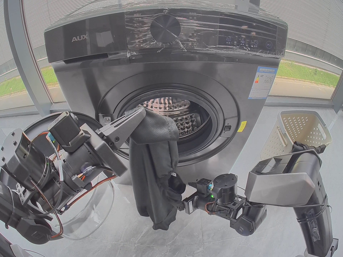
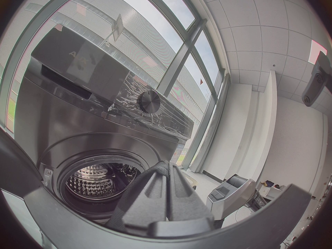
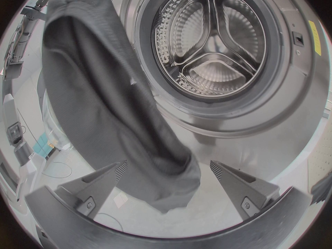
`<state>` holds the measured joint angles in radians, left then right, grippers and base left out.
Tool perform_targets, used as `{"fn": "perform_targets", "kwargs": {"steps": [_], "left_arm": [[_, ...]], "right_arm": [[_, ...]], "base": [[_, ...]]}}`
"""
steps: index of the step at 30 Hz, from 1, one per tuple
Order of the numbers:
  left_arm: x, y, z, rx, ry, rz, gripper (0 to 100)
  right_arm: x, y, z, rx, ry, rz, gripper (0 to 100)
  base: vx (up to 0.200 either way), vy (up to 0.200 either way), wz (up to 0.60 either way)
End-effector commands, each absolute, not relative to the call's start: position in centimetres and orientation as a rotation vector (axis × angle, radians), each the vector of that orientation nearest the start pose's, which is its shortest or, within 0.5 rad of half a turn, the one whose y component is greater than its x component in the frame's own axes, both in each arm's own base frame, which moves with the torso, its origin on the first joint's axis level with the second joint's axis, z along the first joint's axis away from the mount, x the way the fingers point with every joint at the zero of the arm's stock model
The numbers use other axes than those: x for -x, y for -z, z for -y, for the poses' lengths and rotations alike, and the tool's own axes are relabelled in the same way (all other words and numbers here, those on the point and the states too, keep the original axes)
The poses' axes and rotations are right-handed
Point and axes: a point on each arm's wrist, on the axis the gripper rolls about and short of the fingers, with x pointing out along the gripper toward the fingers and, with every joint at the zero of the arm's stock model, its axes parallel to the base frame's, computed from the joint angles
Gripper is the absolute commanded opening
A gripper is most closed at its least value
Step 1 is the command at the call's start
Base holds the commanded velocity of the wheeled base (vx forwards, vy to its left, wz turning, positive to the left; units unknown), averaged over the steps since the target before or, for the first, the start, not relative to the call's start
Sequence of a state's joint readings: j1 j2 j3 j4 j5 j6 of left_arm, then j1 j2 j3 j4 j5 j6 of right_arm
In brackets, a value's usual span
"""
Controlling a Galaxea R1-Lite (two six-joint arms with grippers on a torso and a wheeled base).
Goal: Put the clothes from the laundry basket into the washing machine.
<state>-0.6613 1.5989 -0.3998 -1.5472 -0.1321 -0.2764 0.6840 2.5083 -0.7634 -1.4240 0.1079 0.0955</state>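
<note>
Garment [image 1: 153, 168] hangs clamped in the left jaws.

the washing machine [image 1: 214, 79] is clad in brushed metal, its drum [image 3: 211, 42] in shiny perforated steel, the garment [image 1: 153, 168] is made of matt dark cloth, the laundry basket [image 1: 303, 125] of pale plastic.

Head view: high, looking forward and down at the grey metal front-loading washing machine [image 1: 82, 86], near. Left wrist view: low beside its open port, tilted upward. Right wrist view: low, close, facing straight into the port. All three share the ribbed steel drum [image 1: 168, 106] and dark grey hanging garment [image 1: 153, 168].
</note>
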Motion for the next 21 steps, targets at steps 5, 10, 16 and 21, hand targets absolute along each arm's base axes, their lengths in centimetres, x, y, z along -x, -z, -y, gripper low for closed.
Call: {"fn": "perform_targets", "kwargs": {"steps": [5, 10, 16, 21], "left_arm": [[-18.6, -20.0, 14.8, 0.362, 0.829, 0.236, 0], [-19.0, -20.0, 14.4, 0.356, 0.806, 0.237, 0], [-19.5, -19.9, 13.7, 0.369, 0.777, 0.232, 0], [-19.5, -19.8, 13.6, 0.373, 0.774, 0.226, 0]], "right_arm": [[-30.7, 4.7, -26.2, -0.030, -0.791, -0.277, 0], [-29.7, 5.1, -25.3, -0.020, -0.788, -0.310, 0], [-27.8, 3.1, -23.4, -0.010, -0.778, -0.311, 0], [-27.3, 0.9, -21.9, -0.018, -0.745, -0.285, 0]], "base": [[0.000, 0.000, 0.00], [0.000, 0.000, 0.00], [0.000, 0.000, 0.00], [0.000, 0.000, 0.00]]}}
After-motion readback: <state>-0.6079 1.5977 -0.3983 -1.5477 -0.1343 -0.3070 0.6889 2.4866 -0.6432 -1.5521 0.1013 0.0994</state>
